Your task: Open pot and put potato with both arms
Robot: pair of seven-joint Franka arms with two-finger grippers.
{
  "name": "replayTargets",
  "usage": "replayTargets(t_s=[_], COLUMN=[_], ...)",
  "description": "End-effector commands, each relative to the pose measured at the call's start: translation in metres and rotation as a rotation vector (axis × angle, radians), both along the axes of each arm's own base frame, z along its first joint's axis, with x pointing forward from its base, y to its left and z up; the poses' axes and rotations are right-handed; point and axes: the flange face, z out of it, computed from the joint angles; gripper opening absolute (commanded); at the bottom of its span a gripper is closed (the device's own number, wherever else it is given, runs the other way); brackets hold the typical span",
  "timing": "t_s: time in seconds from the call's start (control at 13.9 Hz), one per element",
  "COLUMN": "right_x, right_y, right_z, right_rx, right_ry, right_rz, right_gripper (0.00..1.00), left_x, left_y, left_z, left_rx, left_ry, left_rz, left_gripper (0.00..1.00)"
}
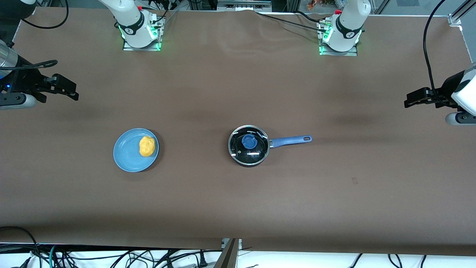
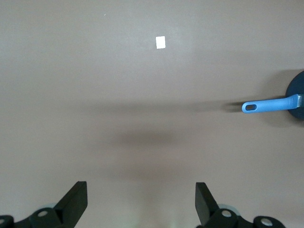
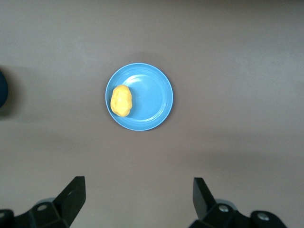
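Brown covering spreads over the whole worktop (image 1: pixel 238 208), and from the front camera we see the pot (image 1: pixel 248 145) near its middle, glass lid (image 1: pixel 248 146) on, blue knob (image 1: pixel 248 141) on top, the long blue handle (image 1: pixel 290 140) pointing toward the left arm's end. The potato (image 1: pixel 147 146), a lumpy yellow-orange oval, lies on a light-blue plate (image 1: pixel 126 154) toward the right arm's end. Both arms wait high at the worktop's ends: the left pincer (image 1: pixel 411 99) and the right pincer (image 1: pixel 70 91), well apart from everything; we judge nothing has begun.

In the left wrist view, our left pincer (image 2: pixel 141 202) stands wide and empty over bare worktop, the handle (image 2: pixel 268 105) showing nearby, which suits this arm for the lid.

In the right wrist view, our right pincer (image 3: pixel 138 198) stands wide and empty; the potato (image 3: pixel 121 100) sits at the plate's (image 3: pixel 152 97) rim, suiting this arm.
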Motion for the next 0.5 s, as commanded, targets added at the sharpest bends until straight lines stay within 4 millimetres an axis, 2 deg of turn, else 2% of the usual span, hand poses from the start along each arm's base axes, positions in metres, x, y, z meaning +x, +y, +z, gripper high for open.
replayTargets(t_s=[0.0, 0.29, 0.36, 0.43], right_x=[0.003, 0.003, 0.003, 0.003], right_y=[0.002, 0.002, 0.002, 0.002], right_z=[0.004, 0.004, 0.004, 0.004], right_rx=[-0.011, -0.011, -0.011, -0.009], right_ry=[-0.003, -0.003, -0.003, -0.003], right_rz=[-0.006, -0.006, -0.006, -0.006], right_gripper=[1.00, 1.00, 1.00, 1.00], left_x=[-0.006, -0.001, 0.003, 0.007], left_y=[0.002, -0.008, -0.018, -0.044], left_z=[0.007, -0.002, -0.002, -0.004], left_rx=[0.027, 0.018, 0.016, 0.018], left_ry=[-0.018, -0.011, -0.032, -0.049], left_rz=[-0.019, -0.035, -0.049, -0.078], left_gripper=[1.00, 1.00, 1.00, 1.00])
